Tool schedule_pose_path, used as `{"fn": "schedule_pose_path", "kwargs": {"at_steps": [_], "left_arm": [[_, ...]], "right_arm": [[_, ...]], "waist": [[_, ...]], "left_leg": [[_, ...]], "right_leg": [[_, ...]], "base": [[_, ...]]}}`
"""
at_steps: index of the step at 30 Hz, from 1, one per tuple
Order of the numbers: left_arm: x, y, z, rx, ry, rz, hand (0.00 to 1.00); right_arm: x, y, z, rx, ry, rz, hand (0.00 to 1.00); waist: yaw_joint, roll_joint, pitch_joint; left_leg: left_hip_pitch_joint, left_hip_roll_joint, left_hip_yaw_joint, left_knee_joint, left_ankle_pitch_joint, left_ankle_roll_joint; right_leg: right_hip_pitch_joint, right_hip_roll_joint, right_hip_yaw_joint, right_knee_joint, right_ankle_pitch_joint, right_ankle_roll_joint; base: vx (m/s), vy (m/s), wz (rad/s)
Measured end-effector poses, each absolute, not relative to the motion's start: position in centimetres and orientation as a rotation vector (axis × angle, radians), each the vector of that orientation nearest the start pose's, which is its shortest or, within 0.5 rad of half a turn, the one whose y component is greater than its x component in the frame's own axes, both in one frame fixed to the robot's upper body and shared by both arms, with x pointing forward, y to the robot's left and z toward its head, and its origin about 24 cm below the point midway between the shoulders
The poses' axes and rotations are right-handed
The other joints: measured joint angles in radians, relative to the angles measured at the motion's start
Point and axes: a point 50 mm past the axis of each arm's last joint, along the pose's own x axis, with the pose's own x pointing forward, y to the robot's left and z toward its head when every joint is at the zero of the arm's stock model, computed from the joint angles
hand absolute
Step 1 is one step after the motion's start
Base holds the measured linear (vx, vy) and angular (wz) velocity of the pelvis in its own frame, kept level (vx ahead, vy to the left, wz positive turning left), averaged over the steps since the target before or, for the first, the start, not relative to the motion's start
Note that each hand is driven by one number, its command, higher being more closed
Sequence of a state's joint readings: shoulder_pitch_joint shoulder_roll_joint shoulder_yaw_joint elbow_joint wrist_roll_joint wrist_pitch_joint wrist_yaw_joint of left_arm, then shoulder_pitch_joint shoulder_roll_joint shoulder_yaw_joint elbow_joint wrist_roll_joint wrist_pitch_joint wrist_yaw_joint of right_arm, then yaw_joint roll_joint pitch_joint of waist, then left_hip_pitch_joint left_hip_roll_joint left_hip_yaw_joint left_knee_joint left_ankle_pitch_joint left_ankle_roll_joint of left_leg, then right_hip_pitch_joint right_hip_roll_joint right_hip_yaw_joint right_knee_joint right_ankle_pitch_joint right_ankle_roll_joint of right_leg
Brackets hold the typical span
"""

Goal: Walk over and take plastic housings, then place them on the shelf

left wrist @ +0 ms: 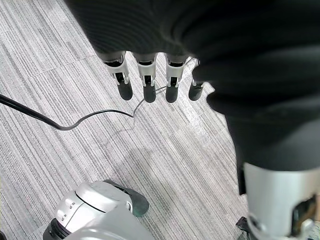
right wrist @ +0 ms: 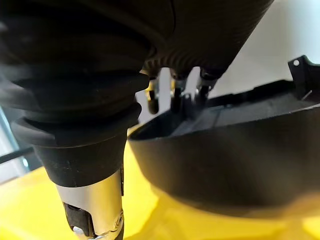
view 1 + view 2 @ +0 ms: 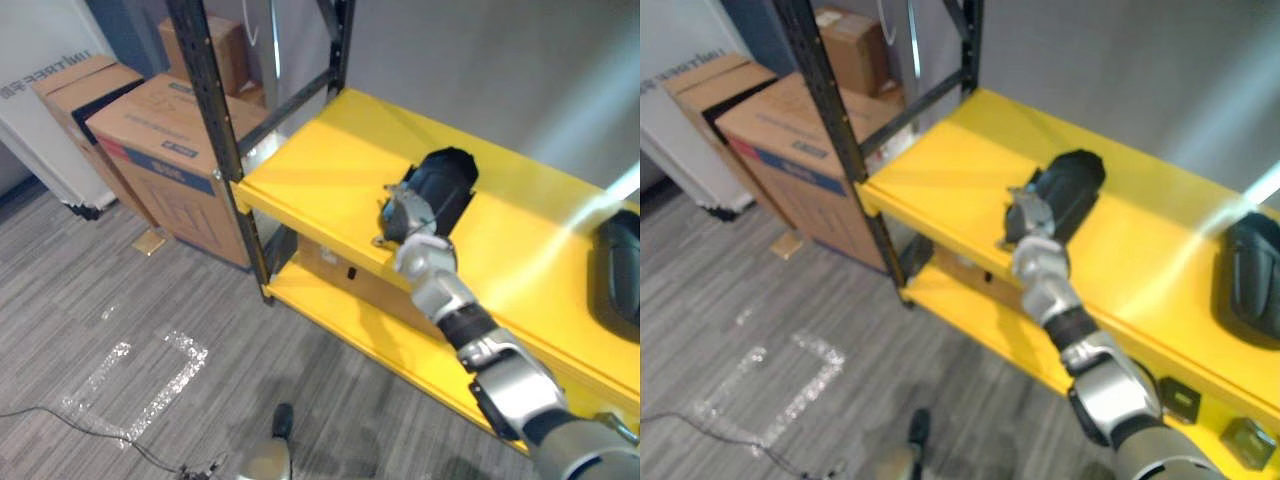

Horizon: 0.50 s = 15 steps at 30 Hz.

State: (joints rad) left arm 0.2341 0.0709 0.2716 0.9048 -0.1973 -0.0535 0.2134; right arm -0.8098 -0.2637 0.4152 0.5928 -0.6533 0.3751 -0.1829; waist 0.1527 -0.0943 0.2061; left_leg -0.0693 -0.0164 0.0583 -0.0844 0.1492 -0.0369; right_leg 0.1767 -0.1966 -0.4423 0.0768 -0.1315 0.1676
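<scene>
Black housing [image 3: 447, 183] in right hand [image 3: 404, 213], long axis toward back of shelf [image 3: 312, 160]

Two black plastic housings [image 3: 450, 185] lie on the yellow shelf [image 3: 320, 150]: one at the robot hand [image 3: 405, 215], the second housing [image 3: 620, 265] well off to its right. Three cardboard boxes [image 3: 170, 150] stand to its left.

A black plastic housing [image 3: 445, 185] lies on the top board of the yellow metal shelf [image 3: 320, 170], with the right hand [image 3: 405, 215] at its front end. A second black plastic housing [image 3: 620, 265] lies well apart, at the board's right. Left of the shelf, brown cardboard boxes [image 3: 165, 150] stand on the grey carpeted floor [image 3: 120, 300]; the lower board [image 3: 340, 310] runs beneath.
</scene>
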Motion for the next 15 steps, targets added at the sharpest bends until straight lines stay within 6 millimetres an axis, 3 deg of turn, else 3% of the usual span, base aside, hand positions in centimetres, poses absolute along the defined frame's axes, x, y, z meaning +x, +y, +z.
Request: {"fn": "schedule_pose_path", "kwargs": {"at_steps": [8,15], "left_arm": [[5.34,23.0,-15.46,-0.109,1.069,0.64,0.0],[5.15,22.97,-15.56,-0.119,1.084,0.631,0.0]], "right_arm": [[38.16,-11.88,13.87,-1.188,-0.113,-0.098,0.0],[38.14,-12.38,13.99,-1.188,-0.064,-0.057,0.0]], "waist": [[-0.005,0.021,0.013],[-0.005,0.021,0.014]], "left_leg": [[0.0,0.005,0.001,-0.005,-0.017,-0.001],[-0.001,-0.004,0.003,-0.005,-0.017,0.0]], "right_leg": [[-0.001,0.004,0.001,-0.002,0.004,-0.007],[-0.001,-0.01,0.001,-0.017,-0.013,-0.019]], "base": [[-0.07,-0.011,-0.03],[-0.02,0.0,-0.01]]}}
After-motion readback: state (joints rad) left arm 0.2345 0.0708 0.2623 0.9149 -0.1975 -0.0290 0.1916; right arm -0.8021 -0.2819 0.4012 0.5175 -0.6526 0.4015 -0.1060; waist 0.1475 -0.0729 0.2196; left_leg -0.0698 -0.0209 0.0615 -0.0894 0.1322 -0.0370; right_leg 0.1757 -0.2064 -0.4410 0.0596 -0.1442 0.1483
